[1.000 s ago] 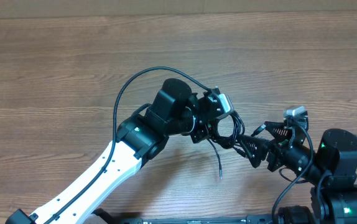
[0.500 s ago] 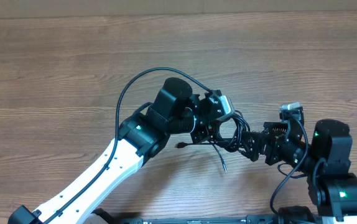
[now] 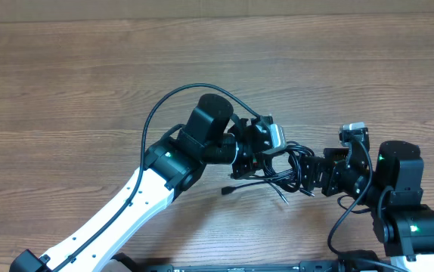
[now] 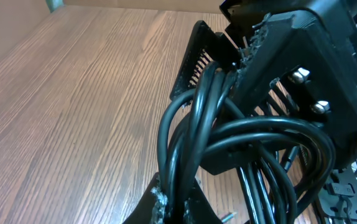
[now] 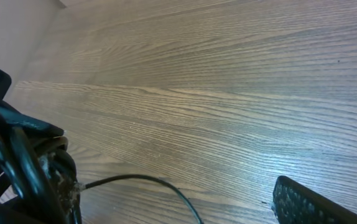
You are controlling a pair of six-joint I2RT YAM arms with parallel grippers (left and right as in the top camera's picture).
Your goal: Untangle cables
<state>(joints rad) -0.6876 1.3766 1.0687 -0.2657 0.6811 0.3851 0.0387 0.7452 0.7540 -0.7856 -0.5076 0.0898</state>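
Wood-grain table fills the overhead view, and right of centre the two arms meet nose to nose over the cables, a black knot held between them with a couple of plug ends trailing down-left toward the wood. Left gripper, on the white arm reaching in from the lower left, is pressed together on that knot. The right gripper, coming from the lower right corner, is spread wide with the bundle at its mouth. Over to the left wrist camera: loops of cord crowd the frame, rising from the pinch at the bottom edge, and the other arm's ribbed fingers sit either side of the strands up top, around them but not clamped. Right wrist now: tangle jammed into the lower left, one thin lead curling out along the table, a single ribbed pad far off at lower right, so those jaws are gaping. Danger from here, I'd say: close on the whole bunch and pull, and the knot only tightens, or a loop snags on those ribs and drags everything out of the left's pinch.
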